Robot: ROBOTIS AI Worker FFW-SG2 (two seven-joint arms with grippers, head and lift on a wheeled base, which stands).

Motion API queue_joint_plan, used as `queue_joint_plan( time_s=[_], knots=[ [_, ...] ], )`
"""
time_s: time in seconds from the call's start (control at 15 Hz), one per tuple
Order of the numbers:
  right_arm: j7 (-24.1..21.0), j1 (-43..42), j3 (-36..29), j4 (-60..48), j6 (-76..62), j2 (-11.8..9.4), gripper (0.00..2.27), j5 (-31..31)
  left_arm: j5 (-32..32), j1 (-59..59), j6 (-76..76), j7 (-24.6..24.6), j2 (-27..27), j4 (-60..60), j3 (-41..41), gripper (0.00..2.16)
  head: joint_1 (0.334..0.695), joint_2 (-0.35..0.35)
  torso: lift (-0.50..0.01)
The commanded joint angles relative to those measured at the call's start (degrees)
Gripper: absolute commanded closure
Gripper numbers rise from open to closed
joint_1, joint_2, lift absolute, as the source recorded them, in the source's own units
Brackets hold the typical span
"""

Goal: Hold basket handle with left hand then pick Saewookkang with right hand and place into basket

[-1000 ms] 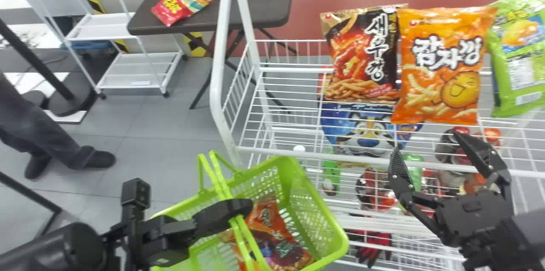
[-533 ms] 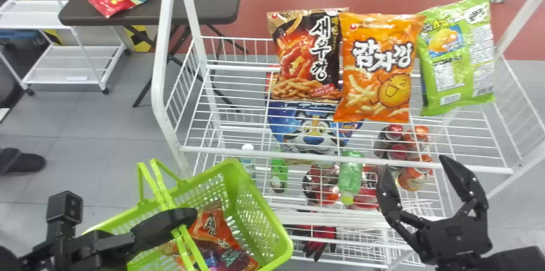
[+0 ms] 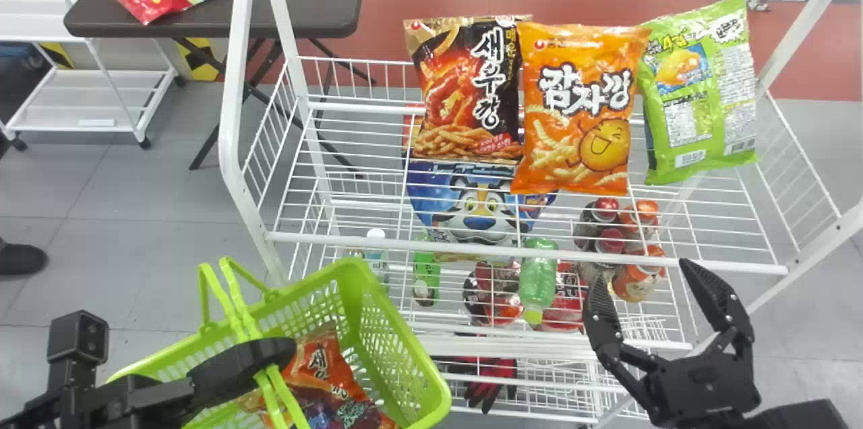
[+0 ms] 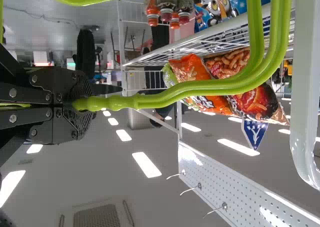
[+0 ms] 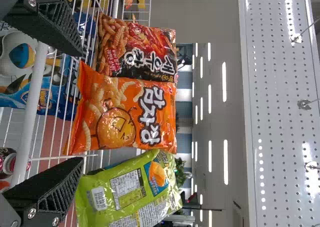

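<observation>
The rack (image 3: 431, 247) is cut off at the head view's right, the near-left basket (image 3: 349, 274) at its bottom. Saewookkang (image 3: 465, 92) is on the rack, far left, edge behind the orange bag (image 3: 580, 112). Near right, the right gripper (image 3: 640, 266) points far, jaws spread; the left gripper (image 3: 273, 353) clamps the handle (image 3: 236, 301).

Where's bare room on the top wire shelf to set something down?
Bare wire shows left of the Saewookkang, out to the left end of the shelf, and in front of the green bag, up to the front rail. The middle is crowded: Saewookkang, orange bag and green bag stand in a tight row.
</observation>
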Motion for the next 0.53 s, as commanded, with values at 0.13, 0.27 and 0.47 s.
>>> queue_joint_plan(
  time_s=[0.13, 0.27, 0.47],
  knots=[
    [0.0, 0.6, 0.0, -0.4, 0.0, 0.1, 0.05, 0.0, 0.1, 0.8, 1.8, 0.0, -0.3, -0.9, 0.0, 2.15, 0.695, -0.014, -0.019],
    [0.0, 0.8, 0.0, -0.5, 0.2, 0.2, 0.05, 0.0, 0.0, 1.0, 1.8, 0.0, -0.4, -1.0, 0.0, 2.15, 0.695, -0.015, -0.019],
    [0.0, 0.9, 0.4, -0.5, 0.2, 0.3, 0.05, 0.0, 0.1, 1.4, 1.8, 0.0, -0.4, -1.5, 0.0, 2.15, 0.695, -0.016, -0.019]
  ],
)
